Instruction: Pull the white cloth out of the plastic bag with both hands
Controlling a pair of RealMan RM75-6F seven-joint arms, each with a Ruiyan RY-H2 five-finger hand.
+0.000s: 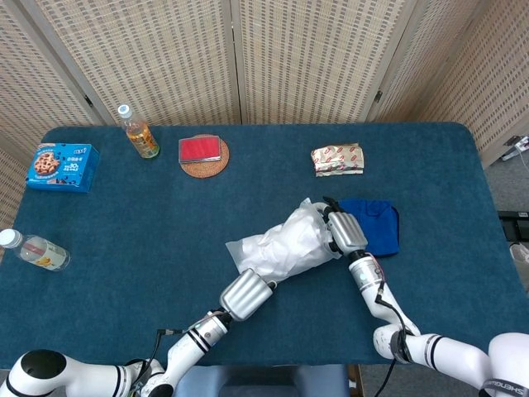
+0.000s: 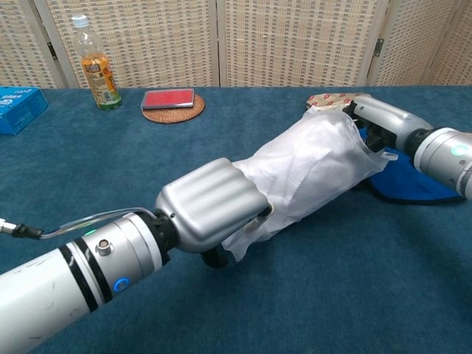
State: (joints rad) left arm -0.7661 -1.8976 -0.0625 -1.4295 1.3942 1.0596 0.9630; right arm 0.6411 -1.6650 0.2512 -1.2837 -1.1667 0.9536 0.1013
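Plastic bag (image 2: 310, 166) is gripped at its near end by the left hand (image 2: 210, 206) and at its mouth by the right hand (image 1: 347, 231), whose fingers are hidden in both views.

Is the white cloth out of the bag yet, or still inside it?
Still inside. The plastic bag lies bulging on the table with the left hand gripping one end and the right hand at the other; no white cloth lies outside it.

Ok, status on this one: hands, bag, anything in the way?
Left hand grips the bag's near end. Right hand holds the far end. Plastic bag lies on the table, white cloth inside. Blue cloth beside the right hand.
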